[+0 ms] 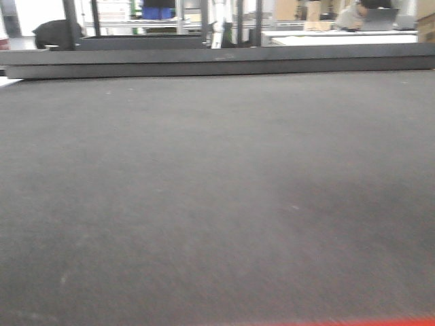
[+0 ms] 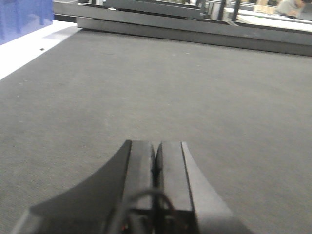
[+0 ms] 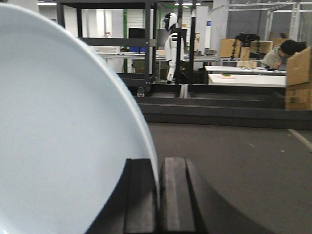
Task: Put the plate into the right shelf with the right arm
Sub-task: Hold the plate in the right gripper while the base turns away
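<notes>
Right end effector (image 3: 158,195), pinched tight on its rim, held the plate (image 3: 63,131) on edge above the grey worktop (image 1: 217,204), apparently mid-carry. The next move called for finding the right shelf, which was out of view. Left end effector (image 2: 157,165) sat closed and empty. Beyond the worktop stood dark racking (image 3: 146,48) and a white humanoid (image 3: 170,39).

Front view: soft throughout, no crisp edge anywhere. The grey table (image 1: 217,204) is lit dimly and unevenly, with a soft shadow over its right and near part. The background beyond its far edge is blown out white in patches.

Left wrist view: the left tool (image 2: 157,146) is close and blurred, with a soft shadow on the table beside it. A white strip (image 2: 29,48) at the far left corner glares.

Right wrist view: the plate (image 3: 63,122) is out of focus with a flat pale sheen. The right tool (image 3: 159,163) is dark and underexposed. The background is sharper, lit by ceiling lamps (image 3: 187,3).
</notes>
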{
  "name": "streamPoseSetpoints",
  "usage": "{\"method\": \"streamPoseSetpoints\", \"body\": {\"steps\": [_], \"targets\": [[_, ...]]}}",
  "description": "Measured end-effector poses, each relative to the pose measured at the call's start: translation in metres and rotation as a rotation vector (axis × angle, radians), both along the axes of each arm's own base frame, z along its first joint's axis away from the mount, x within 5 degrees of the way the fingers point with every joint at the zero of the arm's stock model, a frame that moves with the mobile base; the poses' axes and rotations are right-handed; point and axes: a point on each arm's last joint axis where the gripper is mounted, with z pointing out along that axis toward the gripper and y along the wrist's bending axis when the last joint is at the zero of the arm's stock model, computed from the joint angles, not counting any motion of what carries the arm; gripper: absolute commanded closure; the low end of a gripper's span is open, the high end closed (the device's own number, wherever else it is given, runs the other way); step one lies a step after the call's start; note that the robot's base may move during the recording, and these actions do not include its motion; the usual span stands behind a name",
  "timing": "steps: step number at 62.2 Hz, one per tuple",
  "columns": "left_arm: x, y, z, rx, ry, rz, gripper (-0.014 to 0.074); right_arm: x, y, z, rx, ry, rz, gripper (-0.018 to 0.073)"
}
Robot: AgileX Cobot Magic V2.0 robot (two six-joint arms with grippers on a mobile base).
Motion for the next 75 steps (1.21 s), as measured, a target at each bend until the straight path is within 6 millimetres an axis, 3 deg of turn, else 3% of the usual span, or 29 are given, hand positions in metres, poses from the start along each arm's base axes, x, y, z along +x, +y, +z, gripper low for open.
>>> {"method": "streamPoseSetpoints", "body": {"steps": [75], "targets": [[0.0,0.0,0.0,0.0,0.0,0.0,0.0724,0.0,0.0,0.0,0.0,0.0,0.0,0.0503]]}}
